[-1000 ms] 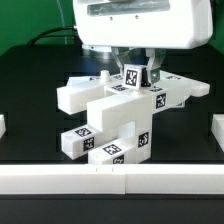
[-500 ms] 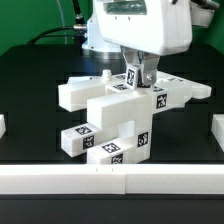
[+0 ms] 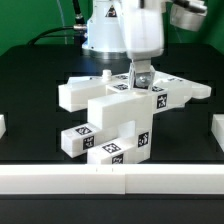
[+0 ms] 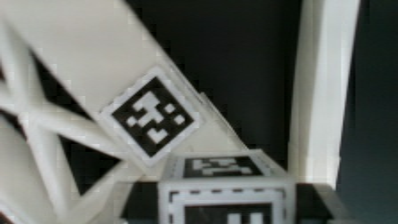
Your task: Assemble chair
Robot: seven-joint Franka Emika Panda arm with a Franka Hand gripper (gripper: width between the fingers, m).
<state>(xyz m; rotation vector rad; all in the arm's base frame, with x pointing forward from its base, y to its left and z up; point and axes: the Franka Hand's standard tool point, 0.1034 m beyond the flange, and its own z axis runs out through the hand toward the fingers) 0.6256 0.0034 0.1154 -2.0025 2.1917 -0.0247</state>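
Across the black table (image 3: 30,120), nearest you, lies the white rail (image 3: 110,180); behind it, mid-table, the chair (image 3: 105,120) stands as stacked notched blocks; atop it the gripper (image 3: 139,84) is clamped on a small tagged block (image 4: 217,188); its wrist has swung round within the last second, so you are likely twisting that block home; beyond, the cross-braced plate (image 3: 182,88) crowds the fingers.

Robotics lab: black table (image 3: 30,100), white rails (image 3: 60,181), tag-marked chair parts (image 3: 110,120).
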